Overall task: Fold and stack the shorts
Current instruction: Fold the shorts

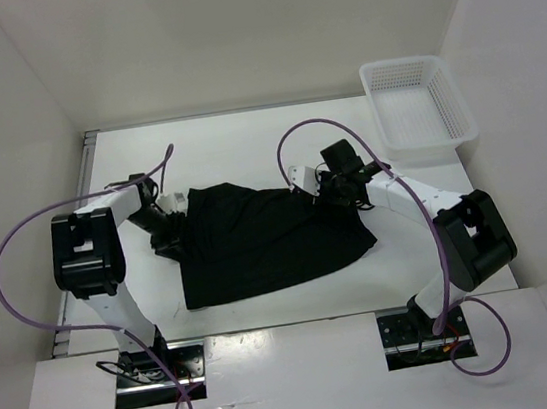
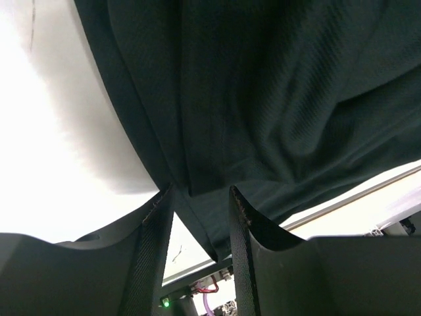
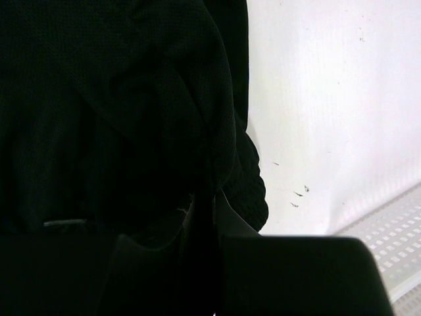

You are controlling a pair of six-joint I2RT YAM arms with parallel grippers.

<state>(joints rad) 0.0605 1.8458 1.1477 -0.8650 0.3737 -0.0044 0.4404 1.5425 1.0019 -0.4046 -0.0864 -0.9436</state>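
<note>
The black shorts lie spread on the white table, roughly mid-table btwn the two arms. Their near edge is flat and the far edge is bunched up twd the grippers. The left gripper sits at the shorts' far-left corner. In the left wrist view this gripper has its fingers a little apart w/ the gap at the tips open, so it's not yet pinched on the cloth. The fabric lies on the table there and casts a soft shadow. The right gripper is at the far-right corner. In the right wrist view the gripper has its jaws nearly together, clamped on a thin edge of the shorts, tho that view is v. dark and detail is hard to read. A white mesh basket stands at the far-right corner of the table, well apart from the shorts. Part of the basket shows at the lower right of the right wrist view. Purple cables loop from both arms
</note>
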